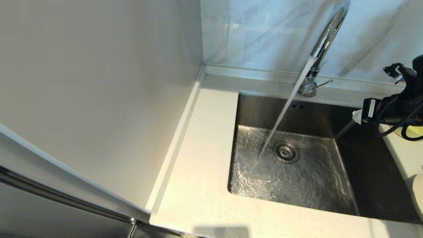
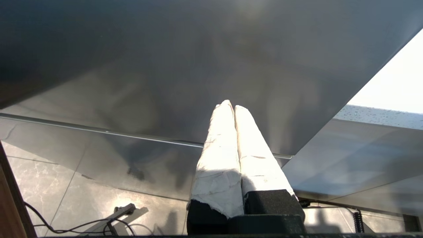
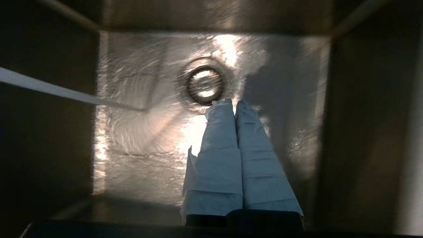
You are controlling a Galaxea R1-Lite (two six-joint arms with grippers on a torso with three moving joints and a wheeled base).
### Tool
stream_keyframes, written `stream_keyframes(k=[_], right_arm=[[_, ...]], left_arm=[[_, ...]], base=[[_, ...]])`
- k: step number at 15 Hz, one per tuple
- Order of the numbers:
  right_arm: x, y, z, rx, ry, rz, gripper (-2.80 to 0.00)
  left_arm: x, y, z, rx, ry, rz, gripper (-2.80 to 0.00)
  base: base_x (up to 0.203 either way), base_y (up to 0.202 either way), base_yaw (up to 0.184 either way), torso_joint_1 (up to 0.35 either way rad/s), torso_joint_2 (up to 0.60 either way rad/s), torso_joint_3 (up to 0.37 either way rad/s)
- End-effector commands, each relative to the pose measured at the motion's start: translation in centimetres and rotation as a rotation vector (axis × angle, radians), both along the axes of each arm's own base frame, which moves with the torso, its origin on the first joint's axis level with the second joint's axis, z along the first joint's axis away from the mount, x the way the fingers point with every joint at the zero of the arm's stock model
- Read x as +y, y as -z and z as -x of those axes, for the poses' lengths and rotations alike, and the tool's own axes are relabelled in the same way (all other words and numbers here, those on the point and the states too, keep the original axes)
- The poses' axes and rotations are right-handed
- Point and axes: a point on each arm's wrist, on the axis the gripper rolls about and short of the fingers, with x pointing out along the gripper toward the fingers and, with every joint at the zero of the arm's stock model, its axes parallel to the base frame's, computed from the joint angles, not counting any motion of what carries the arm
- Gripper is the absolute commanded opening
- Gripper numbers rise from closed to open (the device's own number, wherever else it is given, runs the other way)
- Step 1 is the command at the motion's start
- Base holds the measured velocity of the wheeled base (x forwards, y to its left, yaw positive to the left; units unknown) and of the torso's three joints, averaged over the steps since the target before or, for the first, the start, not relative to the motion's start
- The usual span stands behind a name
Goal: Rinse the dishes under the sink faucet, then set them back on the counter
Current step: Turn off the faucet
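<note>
- Head view: water runs from the faucet (image 1: 325, 39) in a slanted stream (image 1: 281, 120) onto the wet floor of the sink (image 1: 297, 172), landing just beside the drain (image 1: 286, 152). The right gripper (image 1: 357, 116) reaches in over the sink's right edge, its wrapped tip just showing. On the counter (image 1: 201, 172) at the far right, a sliver of pale-yellow bowl (image 1: 414, 131) peeks from behind the arm, and a white plate (image 1: 418, 195) edge sits nearer the front. No chopsticks are visible.
- Left wrist view: the left gripper (image 2: 230, 106) points at a plain grey panel, away from the sink, its white-wrapped fingers (image 2: 218, 148) pressed together and empty.
- Right wrist view: the right gripper (image 3: 233, 103) hangs above the drain (image 3: 205, 84), fingers (image 3: 254, 152) closed together, holding nothing.
- Handling, as a judgement: the bowl and plate look stiff, breakable and likely slick once wet; pinching each at the rim seems the best hold. The bowl is probably light, the plate somewhat heavier.
</note>
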Motion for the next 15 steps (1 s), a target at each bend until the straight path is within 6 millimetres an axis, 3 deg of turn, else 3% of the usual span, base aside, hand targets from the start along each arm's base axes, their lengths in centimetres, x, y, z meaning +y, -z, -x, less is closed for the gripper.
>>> stream_keyframes(k=[1, 4, 8, 10, 15], right_arm=[[0.1, -0.7, -0.2, 0.031, -0.005, -0.147, -2.8], [0.1, -1.0, -1.7, 0.05, 0.005, -0.302, -2.8], [0.8, 0.3, -5.1, 0.065, 0.032, -0.268, -2.8], [1.0, -0.4, -6.7, 0.023, 0.075, -0.228, -2.8], [2.1, -1.5, -7.6, 0.003, 0.048, -0.236, -2.8]], left_arm=[[0.0, 0.0, 0.0, 0.0, 0.0, 0.0, -2.8], [0.0, 0.0, 0.0, 0.0, 0.0, 0.0, -2.8], [0.0, 0.0, 0.0, 0.0, 0.0, 0.0, -2.8], [0.0, 0.0, 0.0, 0.0, 0.0, 0.0, -2.8], [0.0, 0.0, 0.0, 0.0, 0.0, 0.0, -2.8]], base=[[0.0, 0.0, 0.0, 0.0, 0.0, 0.0], [0.0, 0.0, 0.0, 0.0, 0.0, 0.0], [0.0, 0.0, 0.0, 0.0, 0.0, 0.0], [0.0, 0.0, 0.0, 0.0, 0.0, 0.0], [0.0, 0.0, 0.0, 0.0, 0.0, 0.0]])
